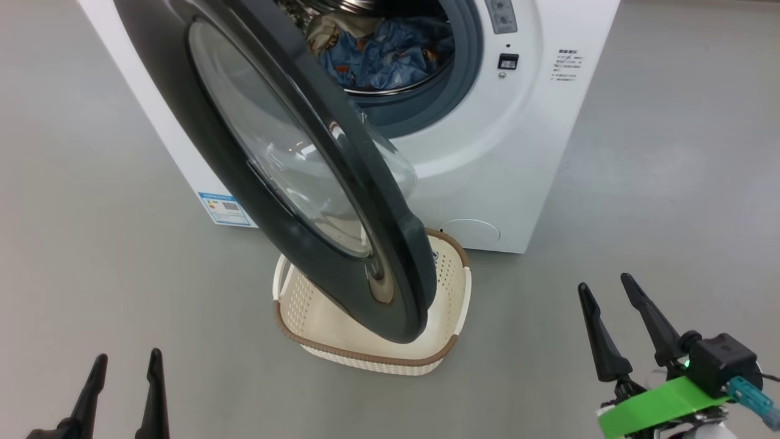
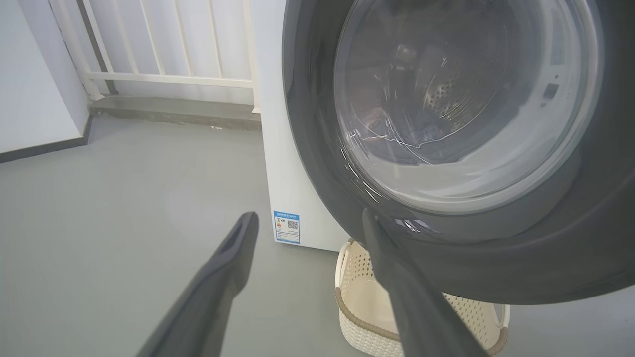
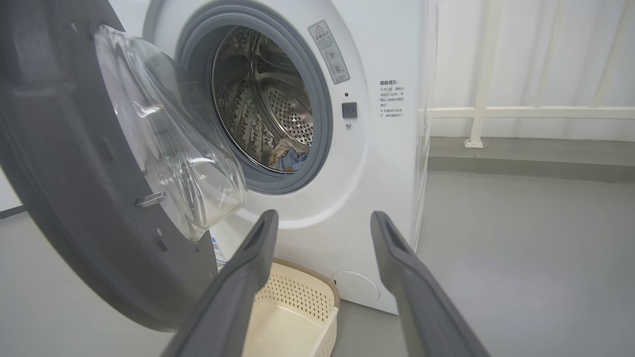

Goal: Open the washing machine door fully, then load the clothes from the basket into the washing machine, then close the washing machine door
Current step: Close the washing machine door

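the loading looks done: the light blue soft garments with orange prints [image 1: 384,55] lie inside the steel perforated drum [image 3: 278,109] of the big white front-loading washing machine [image 1: 487,152], far ahead of both pincers. the small cream perforated plastic basket with a brown rim [image 1: 365,356] sits on the grey floor ahead and between them, and looks empty. so the step in hand, as i judge it, is shutting the large round glossy black door with the bulging clear glass window [image 1: 399,286]. it stands about half swung out with its free edge over the basket, ahead and right of the left pincer [image 1: 128,355] and ahead and left of the right pincer [image 1: 605,281]. its outer face is turned towards the left pincer, so that arm suits the push. it should press on the dark rim near the free edge, not on the glass, follow the door's arc, and carry on until the latch catches. the right pincer should keep out of the gap between door and machine. whether the door's lower edge clears the basket rim is hard to tell from above. both pincers are spread wide, holding nothing and touching nothing, with clear floor between each and the door.
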